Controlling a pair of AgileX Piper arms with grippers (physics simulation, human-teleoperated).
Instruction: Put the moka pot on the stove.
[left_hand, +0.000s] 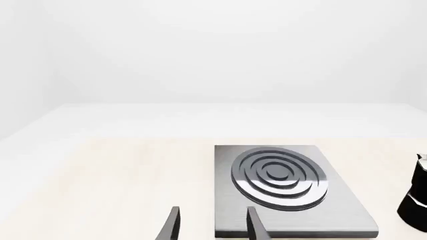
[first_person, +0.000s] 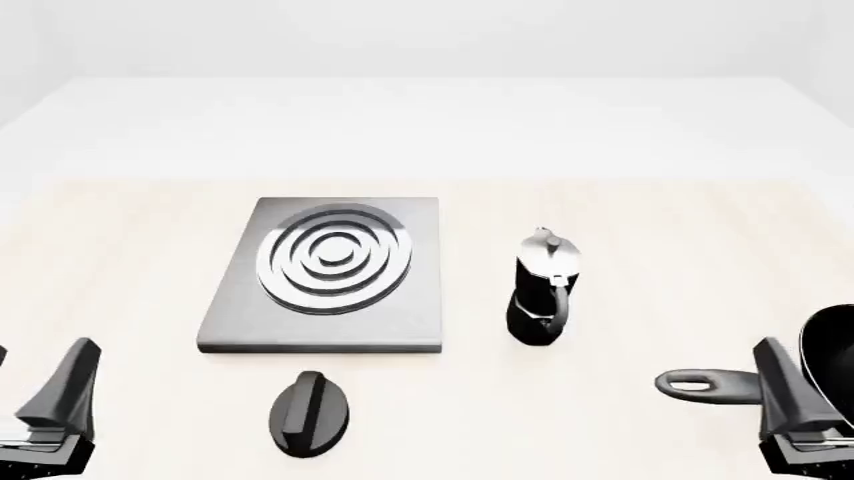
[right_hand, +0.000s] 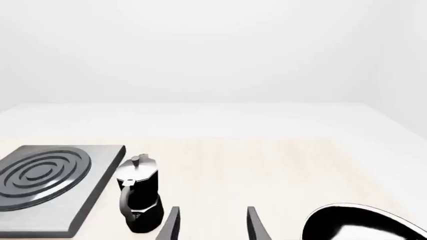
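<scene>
On the pale worktop (first_person: 641, 215) I count four things: one moka pot, one stove, one black oval knob and one frying pan. The moka pot (first_person: 542, 288) stands upright on the bare worktop, just beside the stove's right edge but apart from it, its silvery lid and top knob uppermost and its curved handle turned toward my side. The stove (first_person: 327, 275), a flat square slab of brushed grey metal, carries one set of raised concentric silver rings and nothing else. The knob (first_person: 310, 411) lies on the worktop in front of the stove's near edge, not touching it. The frying pan (first_person: 747, 375) sits at the far right; only part of its black bowl shows, its long handle pointing left toward the middle. My left gripper (left_hand: 212, 225) hovers low at the near left, its two fingers (left_hand: 172, 224) spread with nothing between them, aimed past the stove's near corner. My right gripper (right_hand: 212, 225) hangs at the near right, its fingers (right_hand: 255, 224) likewise spread and empty; it seems to sit above the pan's handle, though the front view does not settle whether they touch.
</scene>
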